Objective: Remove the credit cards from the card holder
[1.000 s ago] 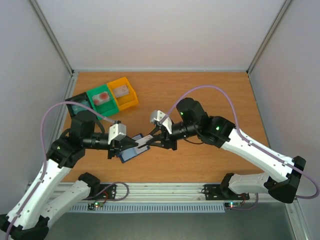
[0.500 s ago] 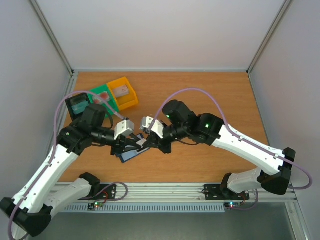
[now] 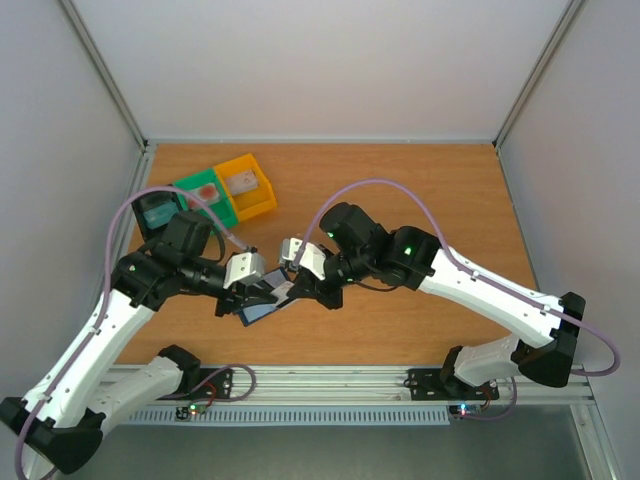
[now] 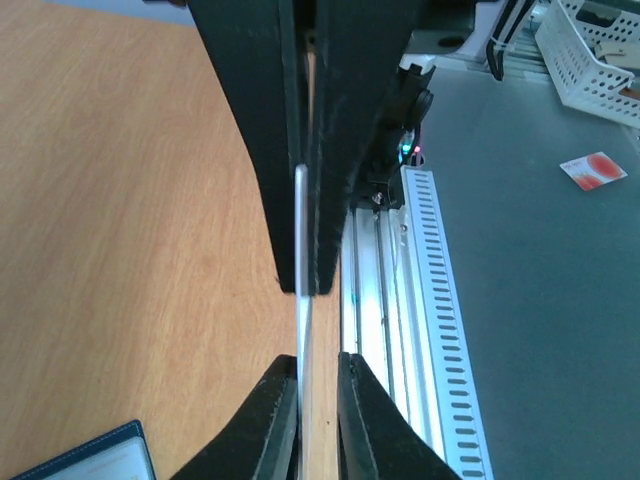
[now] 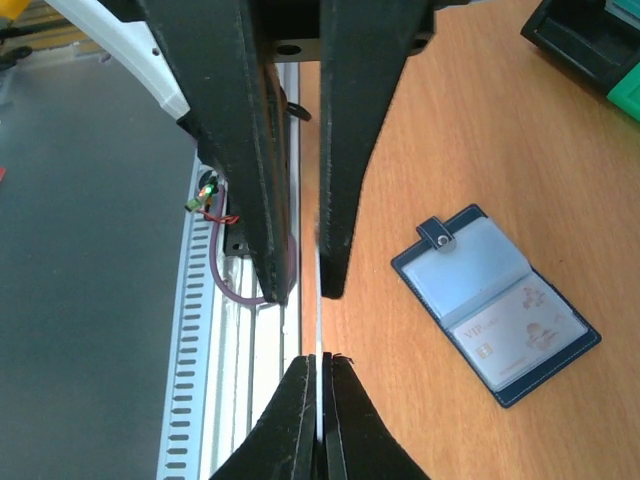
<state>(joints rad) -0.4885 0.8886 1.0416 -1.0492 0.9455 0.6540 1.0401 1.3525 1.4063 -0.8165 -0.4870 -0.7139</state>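
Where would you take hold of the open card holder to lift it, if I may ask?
By its snap tab, from above at that end: the card holder lies flat and open, and probably only the tab juts out free.

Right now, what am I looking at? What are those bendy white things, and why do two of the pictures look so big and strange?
Those are two robot arms, the left arm and the right arm, bolted to the near edge of a wooden table. The wide picture comes from a camera above and behind them. The two close pictures come from little cameras on the wrists, so the black fingers look huge.

On the table lies an open blue card holder with a card marked VIP in one pocket. At the back left stand a black bin, a green bin and a yellow bin.

The right gripper is pinched shut on a thin credit card, seen edge-on. The left gripper has its fingers around the same card, slightly apart.
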